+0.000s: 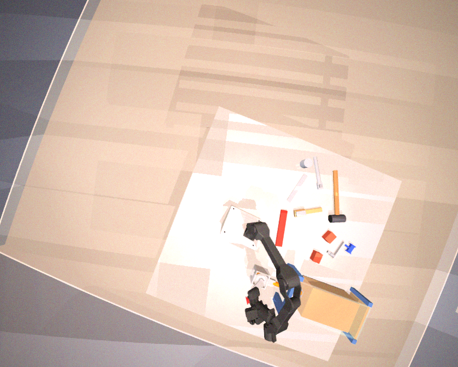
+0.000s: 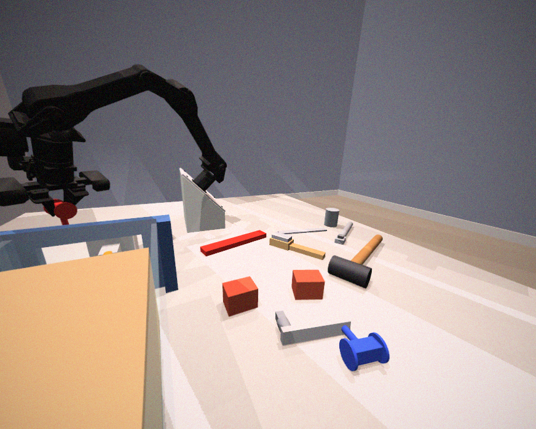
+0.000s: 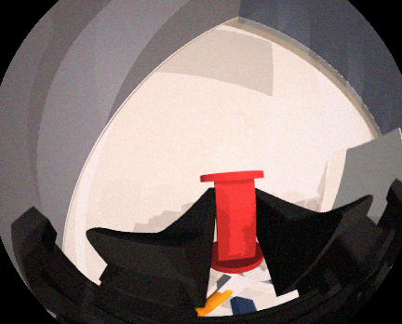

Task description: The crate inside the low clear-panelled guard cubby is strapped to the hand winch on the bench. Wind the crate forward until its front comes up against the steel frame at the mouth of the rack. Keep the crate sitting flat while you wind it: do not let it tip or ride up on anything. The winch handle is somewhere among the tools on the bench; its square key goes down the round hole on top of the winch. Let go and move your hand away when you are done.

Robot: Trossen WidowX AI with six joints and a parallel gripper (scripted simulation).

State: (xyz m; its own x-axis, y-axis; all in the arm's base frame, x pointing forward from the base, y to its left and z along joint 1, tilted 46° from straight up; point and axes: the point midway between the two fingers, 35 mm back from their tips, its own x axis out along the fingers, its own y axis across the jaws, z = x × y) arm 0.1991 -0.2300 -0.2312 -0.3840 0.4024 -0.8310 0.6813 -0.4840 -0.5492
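My gripper [image 1: 252, 302] [image 2: 64, 203] [image 3: 229, 192] is shut on a red spool-shaped grip [image 1: 247, 300] [image 2: 65, 210] [image 3: 235, 219]. In the exterior view a thin red stem runs down below it; its lower end is hidden behind the blue frame. The grey-white winch [image 1: 254, 273] stands close by the gripper in the top view. I cannot tell how the key sits in its hole. The guard cubby has clear panels and a blue frame [image 2: 167, 255] at its mouth. The crate is the big tan box; its gap to the frame cannot be made out.
A white sloped stand [image 1: 233, 225] [image 2: 201, 212] is beyond the cubby. A red bar [image 1: 281, 227] [image 2: 233, 243], two red-orange blocks [image 2: 240, 295] [image 2: 308, 284], a grey angled tool [image 2: 314, 331], a blue spool-headed piece [image 1: 350, 248] [image 2: 364, 350] and a black-headed mallet [image 1: 336, 218] [image 2: 350, 271] lie on the bench.
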